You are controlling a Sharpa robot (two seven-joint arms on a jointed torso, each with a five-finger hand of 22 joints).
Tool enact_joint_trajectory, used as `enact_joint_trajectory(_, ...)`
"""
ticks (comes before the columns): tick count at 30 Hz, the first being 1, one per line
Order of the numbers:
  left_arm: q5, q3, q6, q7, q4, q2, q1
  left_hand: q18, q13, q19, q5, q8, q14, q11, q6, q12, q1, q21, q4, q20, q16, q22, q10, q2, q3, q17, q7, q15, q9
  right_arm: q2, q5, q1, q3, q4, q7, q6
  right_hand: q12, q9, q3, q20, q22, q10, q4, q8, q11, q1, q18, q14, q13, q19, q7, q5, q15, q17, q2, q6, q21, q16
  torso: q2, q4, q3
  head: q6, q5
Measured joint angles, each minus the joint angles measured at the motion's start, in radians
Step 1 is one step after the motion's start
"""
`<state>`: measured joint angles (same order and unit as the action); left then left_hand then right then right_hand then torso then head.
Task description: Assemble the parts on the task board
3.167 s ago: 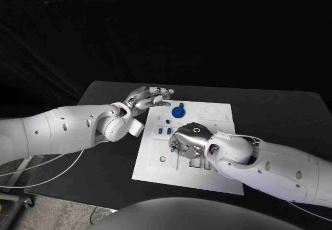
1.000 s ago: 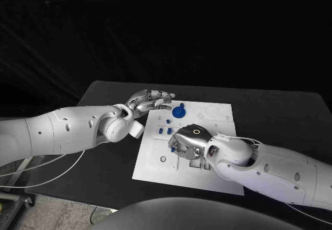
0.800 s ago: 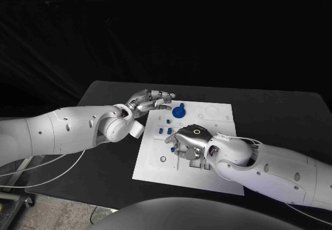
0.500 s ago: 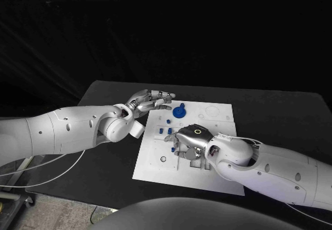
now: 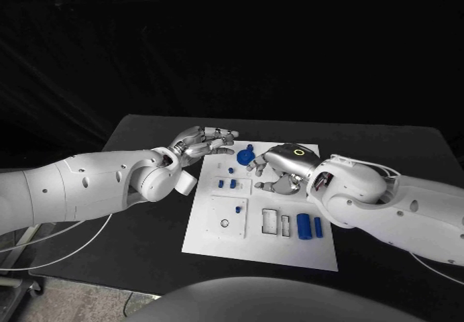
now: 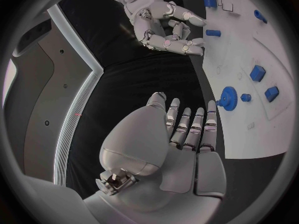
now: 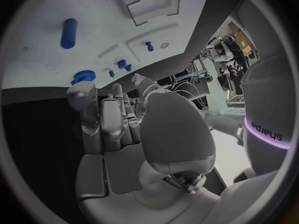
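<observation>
- Right hand [image 5: 277, 169]: fingers curled loosely, holding nothing, above the task board [image 5: 218, 238] far end.
- Left hand [image 5: 201, 143]: fingers spread, empty, beside the board.
- Blue gear [image 5: 247, 158] lies between both hands; a descending hand could knock it off.

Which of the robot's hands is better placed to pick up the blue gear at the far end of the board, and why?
Probably the right hand: it hangs beside the blue gear, fingers curled, holding nothing. The left hand hovers open off the task board, farther from the gear.
</observation>
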<state>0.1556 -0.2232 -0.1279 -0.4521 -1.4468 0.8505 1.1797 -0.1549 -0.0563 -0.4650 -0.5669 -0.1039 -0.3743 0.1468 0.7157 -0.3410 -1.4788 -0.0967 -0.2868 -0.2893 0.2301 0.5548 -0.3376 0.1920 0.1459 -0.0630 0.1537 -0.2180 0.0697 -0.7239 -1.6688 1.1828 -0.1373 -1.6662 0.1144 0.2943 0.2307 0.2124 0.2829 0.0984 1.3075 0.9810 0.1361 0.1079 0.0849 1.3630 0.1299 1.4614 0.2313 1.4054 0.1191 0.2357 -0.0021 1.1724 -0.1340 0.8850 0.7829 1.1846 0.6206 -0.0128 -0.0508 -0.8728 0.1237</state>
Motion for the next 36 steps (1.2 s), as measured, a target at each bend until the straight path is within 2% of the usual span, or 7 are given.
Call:
enact_joint_trajectory(6, 0.0, -0.001, -0.009, -0.018, -0.025, 0.021, 0.0, 0.0, -0.003, -0.015, -0.008, -0.005, -0.032, -0.005, -0.004, -0.019, -0.012, -0.008, 0.0, 0.0, 0.023, -0.003, -0.02, -0.012, 0.0, -0.003, -0.001, -0.002, 0.0, -0.066, 0.044, 0.024, 0.0, -0.024, 0.027, -0.018, -0.052, -0.024, -0.036, 0.004, 0.0, -0.047, 0.008, -0.017, 0.014, -0.005, 0.0, 0.0, -0.051, 0.021, -0.008, -0.02, 0.0, 0.002, -0.005, -0.004, 0.048, 0.001, 0.0, 0.0008, -0.0007, 0.0, -0.006)
enact_joint_trajectory(8, 0.0, -0.001, -0.015, -0.034, -0.031, 0.026, 0.0, 0.0, -0.008, -0.035, -0.023, -0.012, -0.086, -0.013, 0.014, -0.051, -0.026, -0.02, 0.0, 0.001, 0.056, -0.004, -0.064, -0.026, 0.0, -0.011, -0.006, 0.013, 0.001, -0.079, 0.053, 0.026, -0.001, -0.024, 0.032, -0.022, -0.055, -0.031, -0.049, 0.005, 0.0, -0.047, 0.011, -0.023, 0.014, -0.009, 0.0, 0.0, -0.063, 0.022, -0.016, -0.035, 0.0, 0.0, -0.002, 0.001, 0.056, 0.001, 0.0, 0.0008, -0.0009, 0.0, -0.006)
enact_joint_trajectory(12, 0.002, -0.001, -0.032, -0.079, -0.038, 0.03, 0.0, 0.0, -0.009, -0.047, -0.034, -0.016, -0.118, -0.027, 0.022, -0.069, -0.024, -0.023, -0.003, 0.003, 0.072, -0.008, -0.092, -0.037, 0.003, -0.014, -0.014, 0.036, 0.001, -0.102, 0.066, 0.021, -0.005, -0.016, 0.039, -0.031, -0.06, -0.042, -0.078, 0.002, 0.0, -0.047, 0.025, -0.028, 0.014, -0.017, 0.0, 0.0, -0.082, 0.026, -0.019, -0.067, 0.0, -0.007, -0.002, 0.001, 0.06, 0.001, 0.0, 0.0009, -0.0012, 0.0, -0.007)
enact_joint_trajectory(23, 0.003, -0.002, -0.052, -0.134, -0.036, 0.023, 0.0, 0.0, -0.009, -0.047, -0.039, -0.016, -0.118, -0.028, 0.022, -0.07, -0.024, -0.023, -0.003, 0.003, 0.072, -0.011, -0.093, -0.037, 0.003, -0.013, -0.014, 0.036, 0.001, -0.144, 0.081, 0.004, -0.01, -0.001, 0.05, -0.063, -0.062, -0.056, -0.133, 0.002, 0.0, -0.028, 0.063, -0.028, 0.009, -0.031, 0.0, 0.0, -0.106, 0.026, -0.011, -0.105, 0.0, -0.006, 0.002, 0.018, 0.061, 0.001, 0.0, 0.0014, -0.0009, 0.0, -0.007)
enact_joint_trajectory(29, 0.003, -0.002, -0.053, -0.141, -0.033, 0.019, 0.0, 0.0, -0.009, -0.047, -0.039, -0.016, -0.118, -0.025, 0.022, -0.07, -0.024, -0.023, -0.003, 0.003, 0.072, -0.011, -0.096, -0.037, 0.003, -0.013, -0.014, 0.036, 0.001, -0.135, 0.078, -0.014, -0.01, 0.022, 0.054, -0.074, -0.062, -0.056, -0.139, 0.002, 0.0, -0.027, 0.07, -0.028, 0.009, -0.031, 0.001, 0.002, -0.113, 0.026, -0.008, -0.103, -0.002, -0.002, 0.002, 0.044, 0.055, 0.001, 0.0, 0.0003, -0.0007, 0.0, -0.007)
enact_joint_trajectory(34, 0.003, -0.002, -0.053, -0.143, -0.032, 0.021, 0.0, 0.0, -0.009, -0.047, -0.039, -0.016, -0.118, -0.025, 0.022, -0.07, -0.024, -0.023, -0.003, 0.003, 0.072, -0.012, -0.096, -0.037, 0.003, -0.013, -0.014, 0.036, 0.001, -0.115, 0.07, -0.045, -0.012, 0.051, 0.051, -0.071, -0.056, -0.054, -0.142, -0.002, 0.0, -0.002, 0.067, -0.023, 0.002, 0.001, 0.001, 0.003, -0.115, 0.029, -0.003, -0.062, -0.004, 0.015, 0.013, 0.061, 0.063, 0.022, 0.001, -0.0001, -0.0007, 0.0, -0.001)
enact_joint_trajectory(36, 0.003, -0.002, -0.053, -0.143, -0.031, 0.021, -0.001, 0.0, -0.009, -0.047, -0.039, -0.016, -0.118, -0.025, 0.022, -0.07, -0.024, -0.023, -0.003, 0.003, 0.072, -0.012, -0.096, -0.037, 0.003, -0.013, -0.014, 0.036, 0.001, -0.108, 0.067, -0.054, -0.012, 0.061, 0.048, -0.067, -0.049, -0.054, -0.139, -0.002, 0.001, 0.011, 0.059, -0.023, 0.001, 0.01, -0.014, 0.003, -0.115, 0.029, 0.0, -0.042, -0.004, 0.023, 0.02, 0.064, 0.072, 0.031, 0.001, 0.0, -0.0008, 0.0, 0.0)
